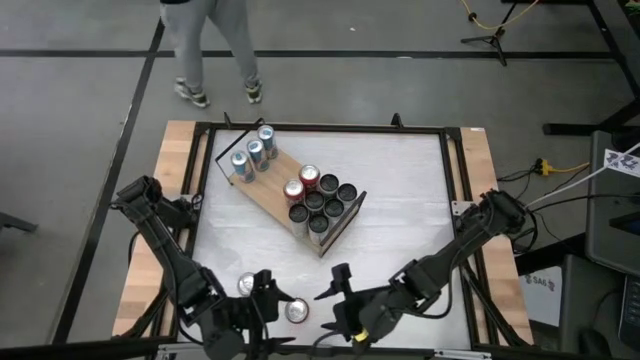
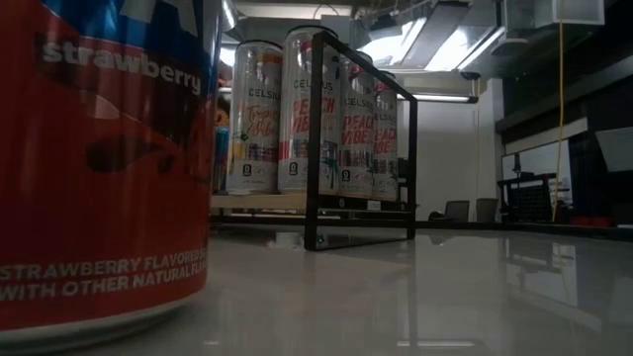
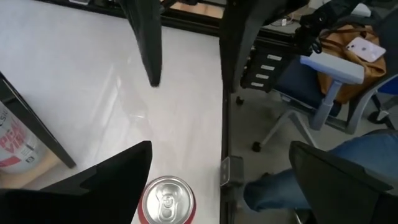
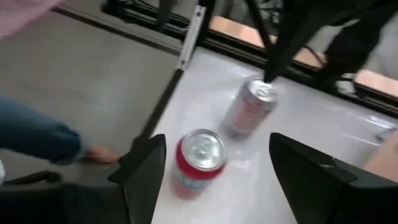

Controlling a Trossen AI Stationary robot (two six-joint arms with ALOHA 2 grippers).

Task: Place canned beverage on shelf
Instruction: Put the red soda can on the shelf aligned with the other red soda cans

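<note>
both jaws are open and hold nothing. the left gripper [image 1: 268, 296] is spread wide, and the right gripper [image 1: 338, 292] is open too, maybe a bit less.

a red can [image 1: 297, 311] stands up straight on the table [image 1: 400, 210], near the front edge. its long way runs up and down, with the shiny top facing up. it sits between the two grippers, just beside the left one, whose fingers [image 3: 106, 180] stand on either side above it. i think the left arm is nearer, so it looks best placed to come down around the red can.

a silver can [image 1: 247, 285] stands just beside the red one, on the left arm's side.

the shelf [image 1: 290, 190] lies well apart, toward the far side of the table, and many cans already stand on it.
</note>
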